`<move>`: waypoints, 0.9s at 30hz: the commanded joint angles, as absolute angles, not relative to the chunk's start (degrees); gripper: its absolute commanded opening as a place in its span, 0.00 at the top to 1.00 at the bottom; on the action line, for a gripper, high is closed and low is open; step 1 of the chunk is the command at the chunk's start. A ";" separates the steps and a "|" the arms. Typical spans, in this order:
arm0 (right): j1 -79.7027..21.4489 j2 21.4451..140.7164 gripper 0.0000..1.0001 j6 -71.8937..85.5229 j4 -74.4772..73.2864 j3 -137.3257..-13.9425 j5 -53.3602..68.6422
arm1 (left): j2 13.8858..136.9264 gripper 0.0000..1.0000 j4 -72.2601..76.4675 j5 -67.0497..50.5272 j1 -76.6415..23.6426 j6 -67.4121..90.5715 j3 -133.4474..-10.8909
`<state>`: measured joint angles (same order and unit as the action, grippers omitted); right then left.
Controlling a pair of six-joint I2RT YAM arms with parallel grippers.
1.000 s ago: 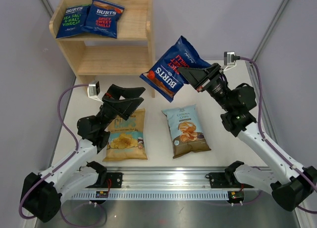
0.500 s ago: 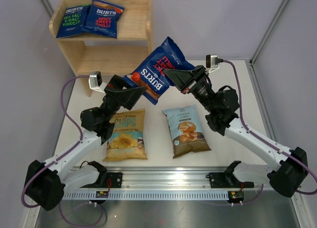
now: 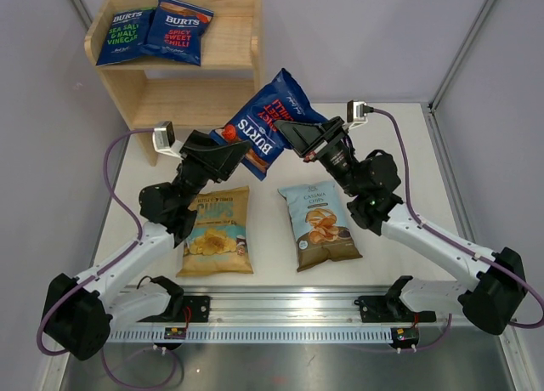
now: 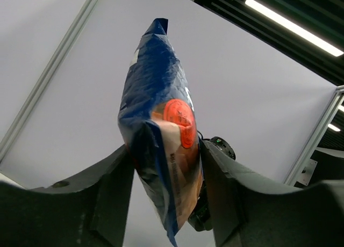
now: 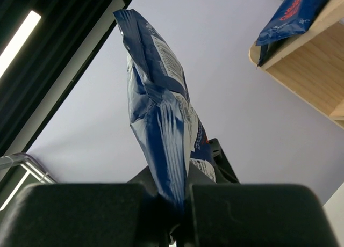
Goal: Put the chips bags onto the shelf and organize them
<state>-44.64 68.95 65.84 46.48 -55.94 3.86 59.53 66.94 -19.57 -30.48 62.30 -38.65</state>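
right gripper point(image 3: 291, 131): squeezed tight on the edge of the held BURTS bag point(image 3: 270, 119); in the right wrist view the bag sticks up out of the closed fingers point(image 5: 226, 215)
left gripper point(image 3: 235, 150): about half open; the bag's low end sits between its two fingers point(image 4: 110, 188); both fingers look to touch the bag's sides; I cannot tell if it has a real hold
which way the bag points: its long side runs from about 8 o'clock to about 2 o'clock in the top view; the 2 o'clock end is nearer the back wall
bag and grippers: the right gripper is at the bag's 4 o'clock side; the left gripper is at its 8 o'clock end
where the bag is: up in the air, off the table point(image 3: 268, 217); the shelf point(image 3: 238, 44) is at 11 o'clock from it
on the shelf top: two BURTS bags point(image 3: 126, 36), side by side
flat on the table: yellow chips bag point(image 3: 217, 234); Cassava Chips bag point(image 3: 321, 225)
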 commanded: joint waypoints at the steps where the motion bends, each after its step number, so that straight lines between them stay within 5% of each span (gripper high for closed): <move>1: -45.44 69.08 0.95 65.83 45.53 -56.87 1.32 | 60.03 0.55 69.09 -18.72 -30.76 60.38 -41.66; 2: -45.44 68.56 0.94 65.40 45.44 -56.60 0.80 | 59.94 0.67 68.12 -18.55 -30.76 60.29 -41.75; 4: -45.44 67.51 0.90 64.34 43.26 -56.25 0.18 | 59.24 0.75 66.72 -18.20 -30.76 59.60 -41.75; 7: -45.44 65.13 0.75 61.71 39.13 -56.42 -2.80 | 58.01 0.77 63.03 -16.88 -30.76 58.45 -41.57; 12: -45.26 60.21 0.34 53.46 26.22 -59.41 -8.43 | 54.76 0.81 53.37 -14.95 -29.71 57.48 -42.36; 14: -45.26 57.41 0.28 48.63 17.78 -60.90 -13.08 | 52.05 0.81 45.93 -13.10 -28.92 55.82 -43.15; 27: -45.09 42.72 0.23 34.81 -3.33 -61.26 -30.05 | 50.36 0.93 0.98 11.31 -23.56 47.11 -68.01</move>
